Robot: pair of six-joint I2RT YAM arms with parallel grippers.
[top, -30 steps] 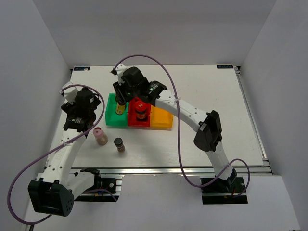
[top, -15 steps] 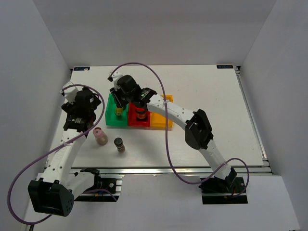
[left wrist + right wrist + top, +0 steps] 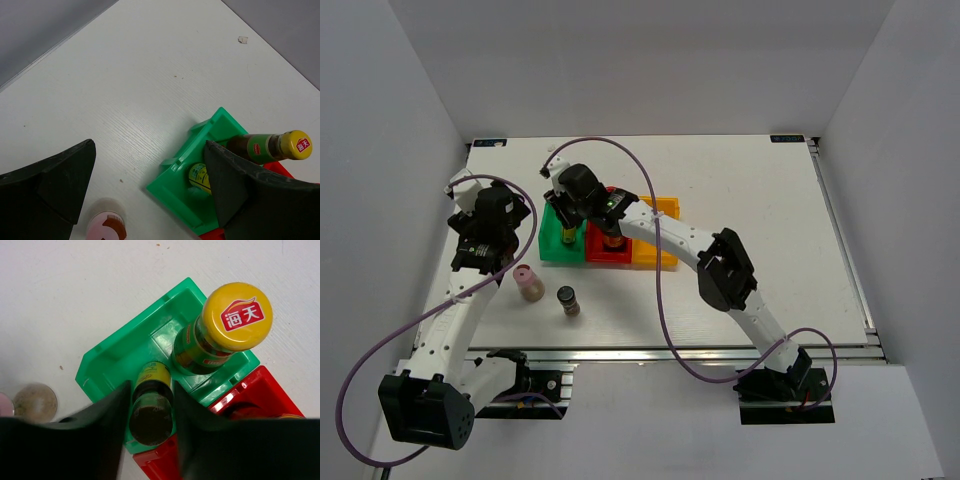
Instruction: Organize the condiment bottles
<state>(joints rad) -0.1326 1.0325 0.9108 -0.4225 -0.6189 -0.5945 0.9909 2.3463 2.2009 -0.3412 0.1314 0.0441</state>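
Observation:
My right gripper (image 3: 150, 410) is opening around the small yellow bottle (image 3: 151, 412), which stands in the near part of the green bin (image 3: 115, 355). The tall dark yellow-capped bottle (image 3: 237, 315) stands upright in the same bin, just behind. In the top view the right gripper (image 3: 570, 205) hangs over the green bin (image 3: 552, 245). A dark red-lidded jar (image 3: 612, 238) sits in the red bin (image 3: 605, 252); a second jar cannot be made out. My left gripper (image 3: 150, 190) is open and empty above the table, left of the bin. The pink shaker (image 3: 528, 283) and the small dark shaker (image 3: 568, 300) stand on the table.
The green, red and orange bins (image 3: 658, 240) stand in a row at mid table. The right arm stretches across above the red and orange bins. The pink shaker (image 3: 105, 227) lies just below my left gripper's gap. White walls close in the table at left, back and right.
My right gripper has moved down over the green bin. The left arm and both shakers have not moved.

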